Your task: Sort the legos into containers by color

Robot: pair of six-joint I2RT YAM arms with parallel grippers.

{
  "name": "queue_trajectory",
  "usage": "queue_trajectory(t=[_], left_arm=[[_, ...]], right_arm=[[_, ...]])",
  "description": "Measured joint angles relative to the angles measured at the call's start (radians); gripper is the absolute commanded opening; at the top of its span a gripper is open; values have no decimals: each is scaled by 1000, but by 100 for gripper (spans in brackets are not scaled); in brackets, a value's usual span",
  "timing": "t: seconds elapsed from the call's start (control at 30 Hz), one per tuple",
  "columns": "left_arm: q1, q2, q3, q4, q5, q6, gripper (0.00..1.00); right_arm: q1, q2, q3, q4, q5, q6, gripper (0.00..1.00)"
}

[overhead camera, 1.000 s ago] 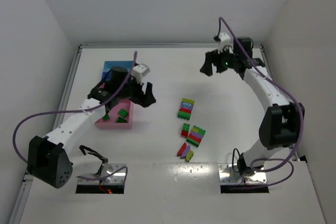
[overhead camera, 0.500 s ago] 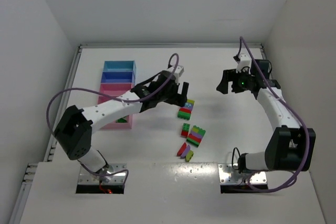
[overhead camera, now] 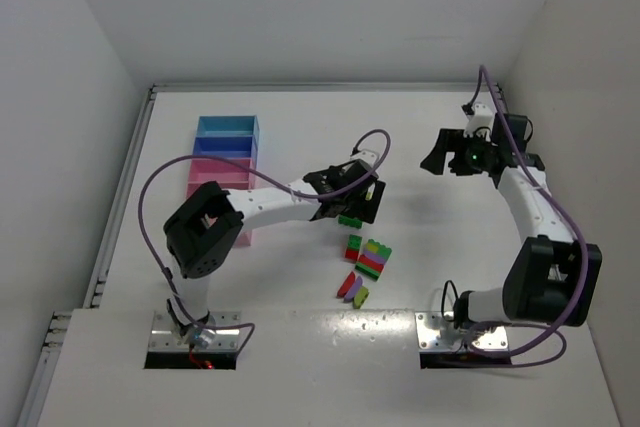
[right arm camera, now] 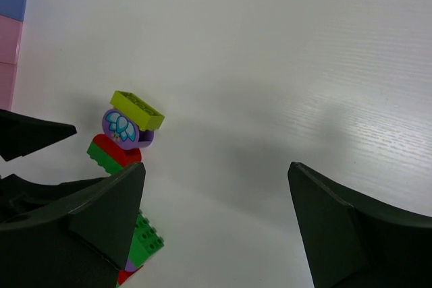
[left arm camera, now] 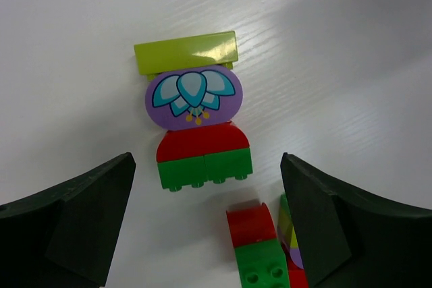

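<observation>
Several legos (overhead camera: 374,259) lay in a loose cluster on the table (overhead camera: 300,117) in the overhead view, well apart from the containers (overhead camera: 227,129) at the far left. The left gripper (overhead camera: 360,205) hung over the farthest stack of the cluster, with only a green edge of it showing beneath. The right gripper (overhead camera: 438,153) was off to the right with its fingers spread, holding nothing and far from every brick.

The left wrist view showed that stack (left arm camera: 196,109) lying flat between the parted fingers (left arm camera: 81,214), neither pad touching it. It was made up of a yellow-green brick (left arm camera: 185,53), a rounded purple piece (left arm camera: 194,99) with a flower print, then red and green. It looked light, stiff and slick-sided, and likely to skate on the smooth tabletop if pushed from one side only. The best hold seemed to be across the straight flanks at the red and green end, since the rounded purple piece would give the pads little to bear on. With four colours joined, the stack would probably need pulling apart, which is hardly work for one arm. A red-and-green piece (left arm camera: 260,247) lay just beside the green end, near the right-hand finger, and could be knocked as the jaws closed.

In the right wrist view the same stack (right arm camera: 125,129) sat left of centre, with bare table between that gripper's open fingers (right arm camera: 351,234). A dark finger of the other gripper crossed the left edge, and the trays showed at the top-left corner.
</observation>
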Motion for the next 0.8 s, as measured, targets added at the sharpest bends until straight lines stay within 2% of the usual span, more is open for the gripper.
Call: queue_trajectory(t=[0.43,0.6,0.73,0.8], left_arm=[[29,107,87,-3,-17,5,96],[49,158,99,-3,-15,5,91],[66,187,110,-5,-2,8,83],[74,194,116,-2,7,11,83]], right_arm=[[-68,56,0,0,-68,3,87],[-92,66,0,1,-91,3,87],[-103,77,0,3,-106,3,87],[-110,84,0,4,-112,3,87]])
